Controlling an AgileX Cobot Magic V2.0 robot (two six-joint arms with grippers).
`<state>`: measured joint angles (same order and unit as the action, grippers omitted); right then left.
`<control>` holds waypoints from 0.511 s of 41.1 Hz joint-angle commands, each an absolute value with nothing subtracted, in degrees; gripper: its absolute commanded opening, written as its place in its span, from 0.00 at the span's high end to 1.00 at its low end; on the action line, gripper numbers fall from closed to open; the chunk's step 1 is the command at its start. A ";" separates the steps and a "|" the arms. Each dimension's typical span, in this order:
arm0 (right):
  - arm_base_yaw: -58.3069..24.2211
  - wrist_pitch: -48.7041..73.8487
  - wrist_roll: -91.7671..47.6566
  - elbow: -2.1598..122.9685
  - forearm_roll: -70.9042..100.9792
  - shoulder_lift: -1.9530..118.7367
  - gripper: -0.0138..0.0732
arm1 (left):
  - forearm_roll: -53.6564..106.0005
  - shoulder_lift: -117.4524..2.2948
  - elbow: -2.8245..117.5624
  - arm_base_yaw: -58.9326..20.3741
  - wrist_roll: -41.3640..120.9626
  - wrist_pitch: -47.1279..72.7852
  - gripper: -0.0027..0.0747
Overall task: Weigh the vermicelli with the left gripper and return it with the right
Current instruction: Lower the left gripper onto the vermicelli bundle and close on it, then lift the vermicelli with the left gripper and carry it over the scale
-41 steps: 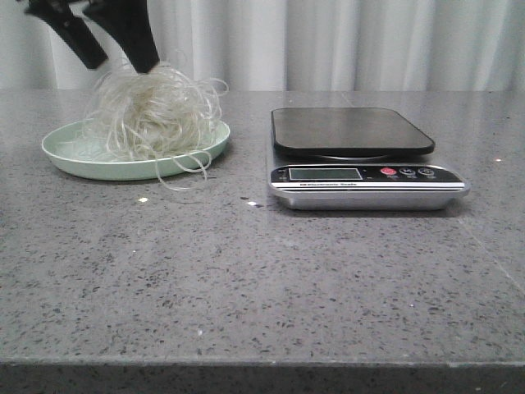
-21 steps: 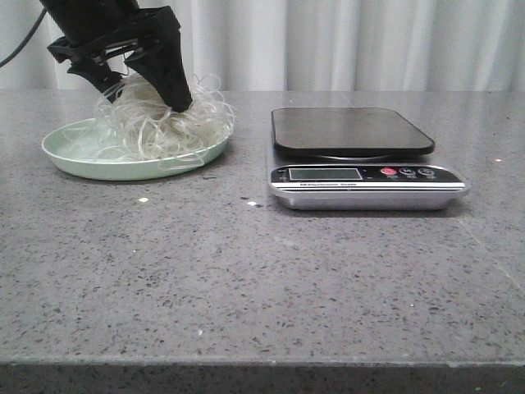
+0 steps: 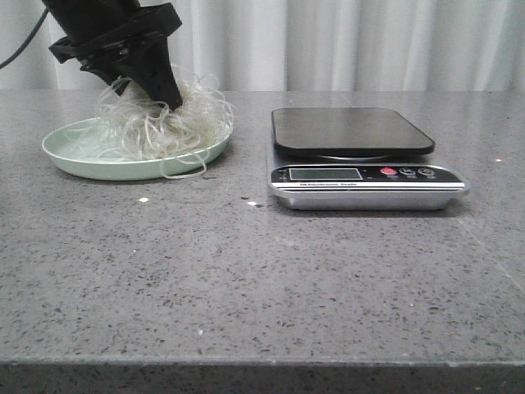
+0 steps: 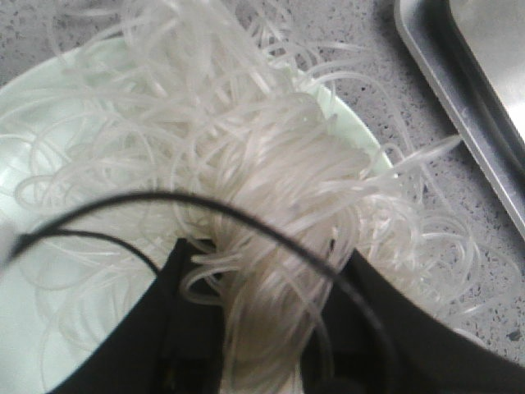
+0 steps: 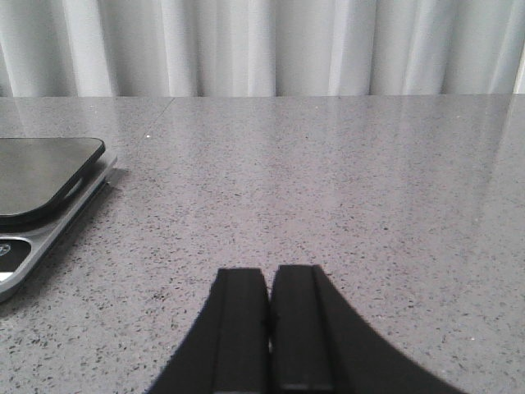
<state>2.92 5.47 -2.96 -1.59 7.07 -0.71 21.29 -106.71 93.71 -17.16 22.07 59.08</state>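
The vermicelli, a fluffy nest of whitish strands, sits on a pale green plate at the table's far left. My left gripper is down in the nest from above. In the left wrist view its black fingers are closed on a thick bunch of the vermicelli over the plate. The scale stands to the right of the plate, its dark platform bare. My right gripper is shut and empty, low over the table to the right of the scale; it does not show in the front view.
The scale's display and buttons face the front. A few noodle loops hang over the plate's front rim onto the table. The scale's corner lies close to the plate. A white curtain hangs behind the table.
My left gripper has come down from above into the vermicelli and its fingers have closed on a bunch of strands. The nest is pressed lower. The scale has not moved.
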 commanded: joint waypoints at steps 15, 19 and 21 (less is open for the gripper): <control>3.17 1.10 -2.91 -1.16 7.16 -1.51 0.67 | 31.72 -102.25 110.94 -17.47 22.14 61.58 0.78; 3.17 1.10 -2.91 -1.16 7.16 -1.51 0.67 | 42.23 -102.25 113.69 -17.58 22.61 61.41 0.78; 3.17 1.10 -2.91 -1.16 7.16 -1.51 0.67 | 46.85 -102.25 114.42 -17.91 23.55 60.46 0.78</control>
<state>2.92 5.47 -2.96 -1.59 7.07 -0.71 34.99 -106.00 111.00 -17.26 22.33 63.66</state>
